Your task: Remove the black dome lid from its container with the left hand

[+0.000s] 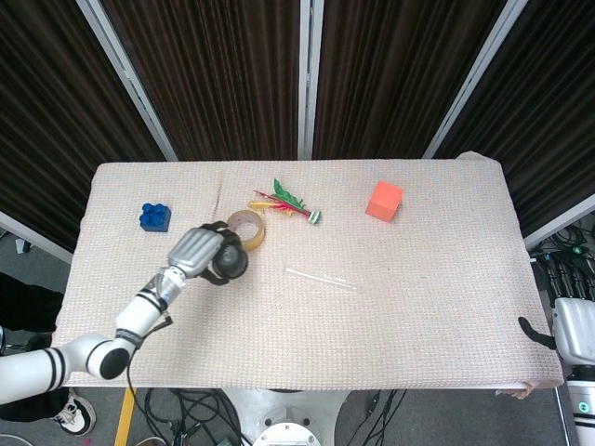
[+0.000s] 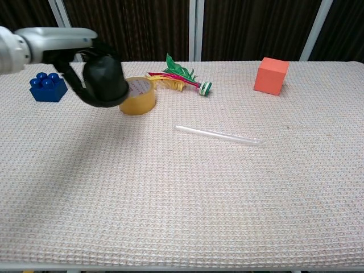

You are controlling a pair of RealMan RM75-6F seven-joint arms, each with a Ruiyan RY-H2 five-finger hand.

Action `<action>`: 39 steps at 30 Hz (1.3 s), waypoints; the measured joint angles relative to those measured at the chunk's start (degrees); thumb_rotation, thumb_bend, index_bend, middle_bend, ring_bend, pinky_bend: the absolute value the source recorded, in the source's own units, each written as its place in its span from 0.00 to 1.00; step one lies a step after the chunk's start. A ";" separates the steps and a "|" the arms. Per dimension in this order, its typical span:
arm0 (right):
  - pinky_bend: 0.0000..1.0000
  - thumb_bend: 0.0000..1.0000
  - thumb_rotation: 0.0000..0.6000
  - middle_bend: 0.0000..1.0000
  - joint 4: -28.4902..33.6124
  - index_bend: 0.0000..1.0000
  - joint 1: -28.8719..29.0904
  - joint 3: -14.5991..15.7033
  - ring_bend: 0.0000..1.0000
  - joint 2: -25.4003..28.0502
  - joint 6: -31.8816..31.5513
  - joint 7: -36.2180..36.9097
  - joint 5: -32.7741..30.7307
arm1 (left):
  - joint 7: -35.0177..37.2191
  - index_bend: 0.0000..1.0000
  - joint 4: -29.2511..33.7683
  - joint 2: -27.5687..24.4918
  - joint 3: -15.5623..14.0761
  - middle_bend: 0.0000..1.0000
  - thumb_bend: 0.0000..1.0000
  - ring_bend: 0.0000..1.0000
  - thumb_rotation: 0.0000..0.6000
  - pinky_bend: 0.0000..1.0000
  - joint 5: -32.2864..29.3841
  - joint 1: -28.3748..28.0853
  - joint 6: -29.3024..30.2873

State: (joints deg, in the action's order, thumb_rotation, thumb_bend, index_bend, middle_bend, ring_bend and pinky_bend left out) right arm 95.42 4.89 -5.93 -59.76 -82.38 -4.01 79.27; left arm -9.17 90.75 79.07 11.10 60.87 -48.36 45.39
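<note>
The left hand has its fingers wrapped around the black dome lid, carrying it clear of the cloth-covered table. In the head view the lid hangs just in front of the roll of tape, partly covering its near edge. No container shows in either view, so I judge the lid is already off and the work in hand is finding it a resting spot.

To do that well, the hand should swing toward the bare cloth nearer the front of the table than the tape roll, come down slowly with the lid's rim level, and only loosen once the rim sits flat. Going too close to the tape roll risks nudging it, and the clear straw, well to the right of the tape, would roll if brushed. The blue brick sits off to the left of the tape and is out of the way.

The right hand rests beyond the table's edge, well away from the tape; I cannot tell how its fingers lie.
</note>
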 measured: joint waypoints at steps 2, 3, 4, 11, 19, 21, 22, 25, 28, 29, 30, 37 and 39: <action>0.00 0.12 1.00 0.00 0.63 0.00 -0.05 -0.09 0.00 0.13 -0.15 -0.34 -0.12 | -0.17 0.39 -0.27 2.71 0.77 0.48 0.19 0.15 1.00 0.23 1.50 -2.36 -0.78; 0.00 0.12 1.00 0.00 0.87 0.00 -0.06 -0.12 0.00 0.23 -0.24 -0.44 -0.12 | -0.33 0.39 -0.39 3.48 0.87 0.48 0.19 0.15 1.00 0.23 2.21 -3.10 -0.87; 0.00 0.12 1.00 0.00 0.95 0.00 -0.06 -0.13 0.00 0.30 -0.30 -0.48 -0.04 | -0.41 0.39 -0.48 3.82 0.79 0.48 0.19 0.15 1.00 0.23 2.90 -3.48 -0.74; 0.00 0.12 1.00 0.00 -0.58 0.00 0.03 0.18 0.00 -0.27 0.58 0.64 -0.13 | 1.70 0.39 -1.27 -5.00 -0.31 0.48 0.19 0.15 1.00 0.23 -0.55 1.28 0.65; 0.00 0.12 1.00 0.00 0.15 0.00 0.24 0.09 0.00 -0.52 0.36 -0.94 0.09 | 1.71 0.39 -0.58 -3.42 -0.14 0.49 0.19 0.15 1.00 0.23 0.17 -1.55 -2.82; 0.00 0.12 1.00 0.00 0.34 0.00 0.36 0.25 0.00 -0.59 0.68 -1.25 0.21 | 1.30 0.39 -0.19 -0.01 -0.35 0.49 0.19 0.16 1.00 0.23 1.17 -2.69 -3.41; 0.00 0.12 1.00 0.00 0.37 0.00 0.40 0.37 0.00 -0.61 0.86 -1.29 0.26 | 1.02 0.39 0.02 2.06 -0.47 0.49 0.19 0.16 1.00 0.23 1.85 -3.26 -3.46; 0.00 0.12 1.00 0.00 0.01 0.00 0.44 0.53 0.00 -0.69 1.18 -1.09 0.17 | 0.66 0.39 0.10 4.15 -0.68 0.49 0.19 0.16 1.00 0.23 2.18 -3.39 -2.73; 0.00 0.12 1.00 0.00 -0.61 0.00 0.47 0.42 0.00 -0.87 1.41 -0.40 -0.21 | 0.54 0.39 -0.56 1.66 -0.90 0.49 0.19 0.16 1.00 0.23 0.85 -2.60 -1.83; 0.00 0.12 1.00 0.00 -0.77 0.00 0.45 0.40 0.00 -0.97 1.39 -0.32 -0.24 | 0.56 0.39 -1.00 0.54 -0.94 0.49 0.19 0.16 1.00 0.23 0.06 -2.34 -1.69; 0.00 0.12 1.00 0.00 -0.89 0.00 0.43 0.40 0.00 -1.10 1.37 -0.31 -0.27 | 0.61 0.39 -1.48 -0.51 -0.97 0.49 0.19 0.16 1.00 0.23 -0.86 -2.17 -1.69; 0.00 0.12 1.00 0.00 0.19 0.00 0.50 0.55 0.00 -1.04 1.01 -1.50 0.39 | 0.68 0.39 -1.83 2.23 -0.83 0.49 0.20 0.16 1.00 0.23 -0.58 -3.94 -3.20; 0.00 0.13 1.00 0.00 0.45 0.00 0.44 0.49 0.00 -0.78 0.59 -1.55 0.62 | 0.61 0.39 -1.69 3.56 -0.95 0.49 0.20 0.16 1.00 0.23 0.84 -4.18 -3.02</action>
State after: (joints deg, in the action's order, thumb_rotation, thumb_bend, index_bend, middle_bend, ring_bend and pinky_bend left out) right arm 95.87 5.33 -5.44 -60.55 -81.79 -5.56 79.89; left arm -8.56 89.07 82.63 10.15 61.72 -52.54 42.36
